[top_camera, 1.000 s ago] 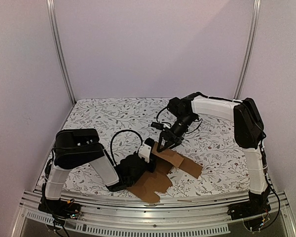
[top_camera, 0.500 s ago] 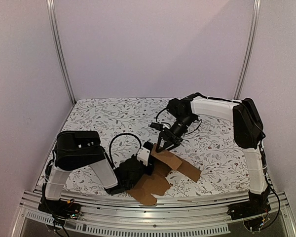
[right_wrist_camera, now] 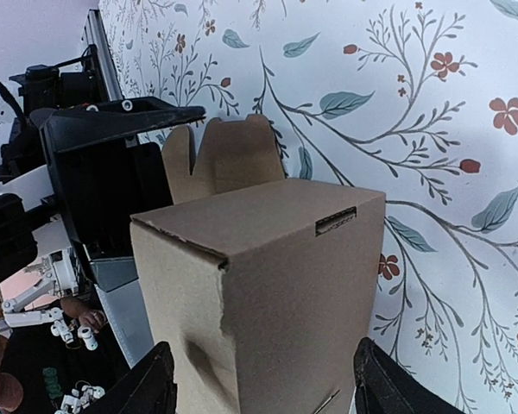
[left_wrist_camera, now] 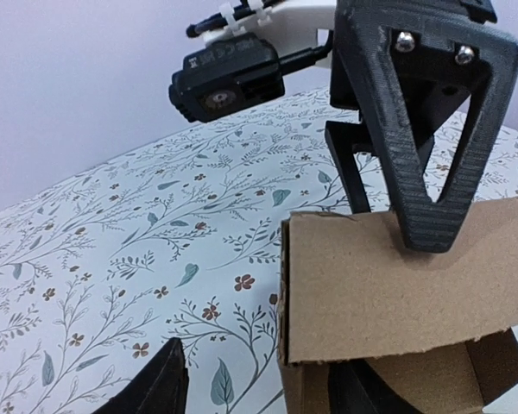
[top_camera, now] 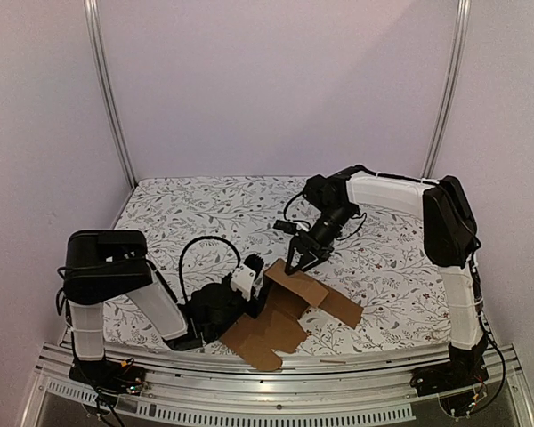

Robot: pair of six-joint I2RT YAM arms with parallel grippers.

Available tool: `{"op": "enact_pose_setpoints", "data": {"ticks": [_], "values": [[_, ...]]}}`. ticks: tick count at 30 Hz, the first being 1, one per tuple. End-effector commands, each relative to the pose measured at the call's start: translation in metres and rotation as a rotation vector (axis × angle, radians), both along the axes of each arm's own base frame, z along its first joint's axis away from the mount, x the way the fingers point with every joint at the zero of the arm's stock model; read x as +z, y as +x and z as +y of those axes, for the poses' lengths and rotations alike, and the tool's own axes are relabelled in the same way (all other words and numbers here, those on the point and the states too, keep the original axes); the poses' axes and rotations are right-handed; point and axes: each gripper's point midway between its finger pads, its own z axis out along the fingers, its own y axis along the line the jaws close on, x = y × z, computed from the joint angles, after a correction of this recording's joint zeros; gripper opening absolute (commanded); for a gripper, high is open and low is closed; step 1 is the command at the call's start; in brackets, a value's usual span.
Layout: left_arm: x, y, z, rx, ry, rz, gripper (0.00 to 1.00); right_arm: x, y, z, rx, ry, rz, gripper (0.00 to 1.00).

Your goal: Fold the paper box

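The paper box (top_camera: pixel 285 325) is brown cardboard, half raised near the table's front middle, with flat flaps spread around it. My left gripper (top_camera: pixel 252 298) is low at its left side. In the left wrist view the left gripper (left_wrist_camera: pixel 259 384) is open: one finger is outside on the cloth, the other inside behind the paper box (left_wrist_camera: pixel 388 285) wall. My right gripper (top_camera: pixel 298 264) comes down from above. Its open jaws straddle the upright part of the paper box (right_wrist_camera: pixel 285 285), one fingertip (right_wrist_camera: pixel 151 379) beside a dented side. The right gripper (right_wrist_camera: pixel 268 375) sits close to both sides.
A floral cloth (top_camera: pixel 187 213) covers the table. An aluminium rail (top_camera: pixel 249 391) runs along the near edge, and two metal posts (top_camera: pixel 107 98) stand at the back corners against plain walls. The right arm's wrist camera (left_wrist_camera: pixel 224 78) hangs just above the box.
My left gripper has opened and let go of the box, and the left arm has drawn back to the left. The right gripper stays over the box's raised part.
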Motion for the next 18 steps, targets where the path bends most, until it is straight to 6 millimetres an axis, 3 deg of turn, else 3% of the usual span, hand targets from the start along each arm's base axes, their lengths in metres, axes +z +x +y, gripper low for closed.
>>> {"op": "enact_pose_setpoints", "data": {"ticks": [1, 7, 12, 18], "values": [[0.001, -0.012, 0.003, -0.023, 0.034, 0.027, 0.55, 0.026, 0.005, -0.007, 0.015, 0.005, -0.108, 0.70], [0.015, -0.042, -0.004, -0.132, 0.091, 0.034, 0.56, 0.042, 0.003, -0.022, 0.029, -0.016, -0.200, 0.71], [0.025, -0.067, -0.007, -0.250, 0.215, 0.184, 0.58, 0.053, -0.005, -0.049, 0.076, -0.070, -0.301, 0.71], [0.077, -0.065, 0.000, -0.215, 0.250, 0.225, 0.66, 0.033, -0.026, -0.100, 0.174, -0.200, -0.425, 0.71]]}}
